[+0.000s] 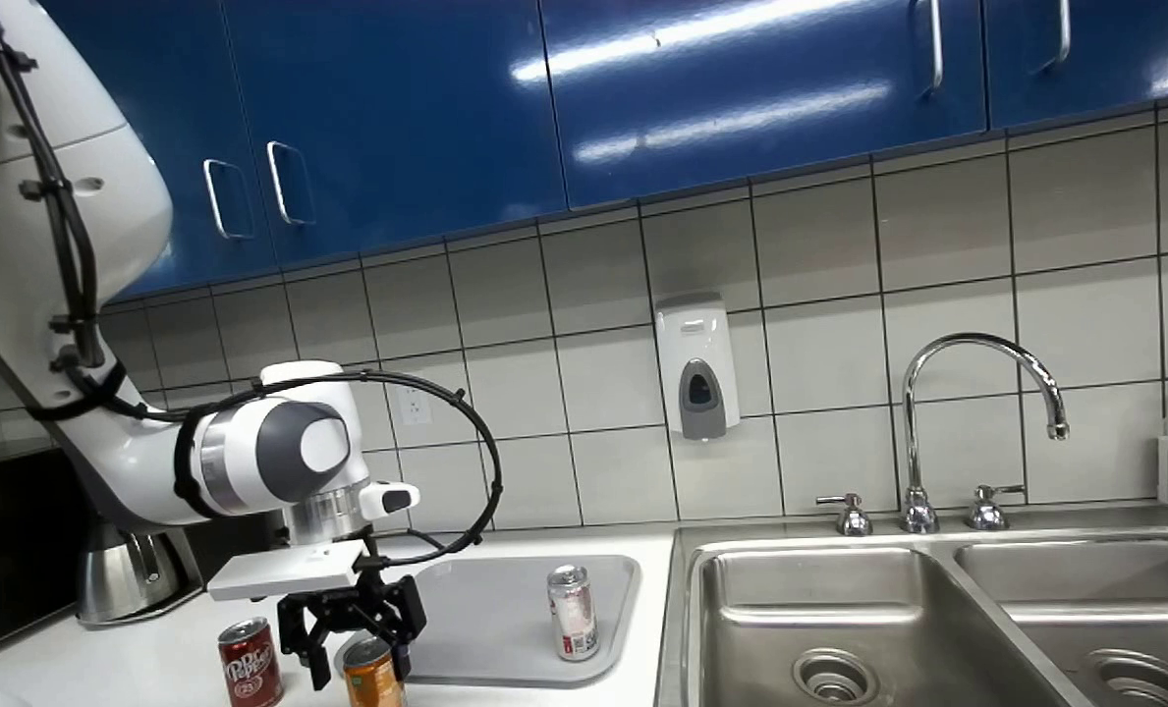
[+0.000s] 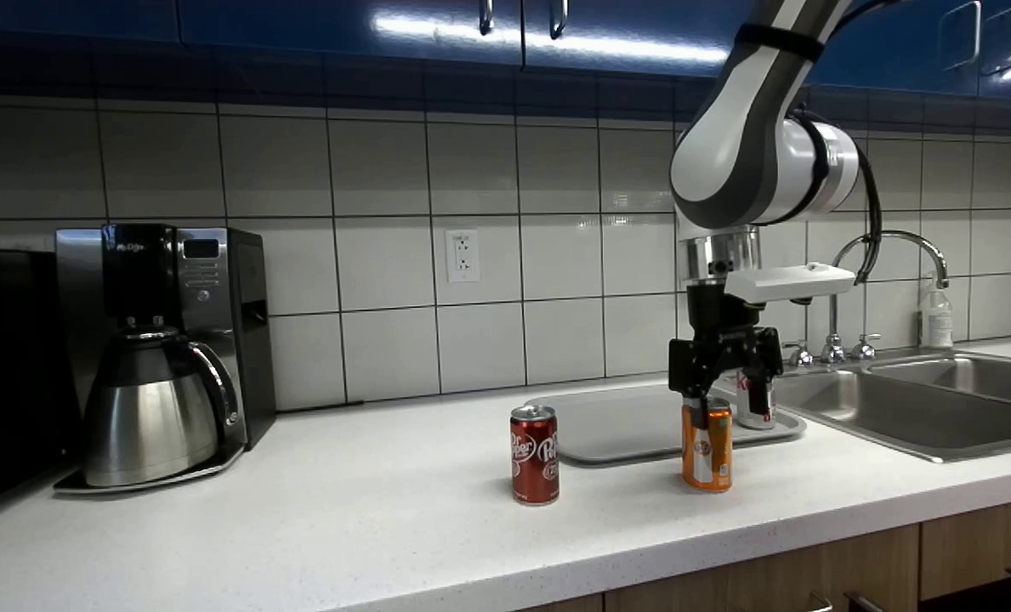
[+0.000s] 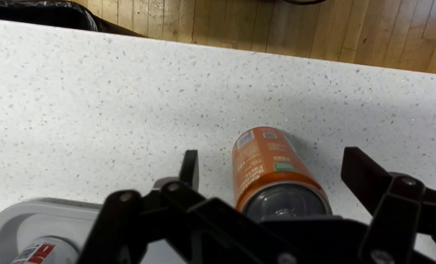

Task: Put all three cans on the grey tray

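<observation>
- Under the gripper (image 3: 271,161), jaws parted wide: orange can (image 2: 709,466), upright
- To one side: dark red can (image 2: 535,463), upright
- Opposite side: silver can (image 1: 573,614) on the grey tray (image 1: 485,609)

The white arm (image 2: 730,166) is slanting down. Its wrist (image 2: 722,252) is pointing downward; the gripper (image 3: 272,163) is hanging, fingers (image 3: 362,176) standing apart.

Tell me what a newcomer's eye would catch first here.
Probably the white Franka arm, its open gripper at an orange drink can on the counter. Nearby stands a Dr Pepper can; a silver drink can sits on the grey tray. Glossy blue cabinets hang above.
</observation>
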`<state>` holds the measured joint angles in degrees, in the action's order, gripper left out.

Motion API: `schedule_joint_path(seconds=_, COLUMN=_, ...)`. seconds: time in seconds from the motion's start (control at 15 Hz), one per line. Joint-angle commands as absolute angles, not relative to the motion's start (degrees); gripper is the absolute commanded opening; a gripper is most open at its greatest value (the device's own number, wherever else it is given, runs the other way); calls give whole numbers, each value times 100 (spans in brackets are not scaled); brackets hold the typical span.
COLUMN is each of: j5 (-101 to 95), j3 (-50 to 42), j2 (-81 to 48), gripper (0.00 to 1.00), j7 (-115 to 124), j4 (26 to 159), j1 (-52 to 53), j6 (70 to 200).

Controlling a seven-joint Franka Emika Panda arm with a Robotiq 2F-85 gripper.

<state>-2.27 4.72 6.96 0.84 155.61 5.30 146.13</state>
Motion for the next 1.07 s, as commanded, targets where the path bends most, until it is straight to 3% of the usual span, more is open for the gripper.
schedule_joint_path(seconds=0.0, j5=-443, j3=520, j2=483, gripper=100, j7=228, j4=15484, j1=485, j6=14793)
schedule_joint_path(seconds=1.0, j5=-643, j3=476, j2=-51, gripper=100, j7=318, j4=15188, j1=502, j6=15009)
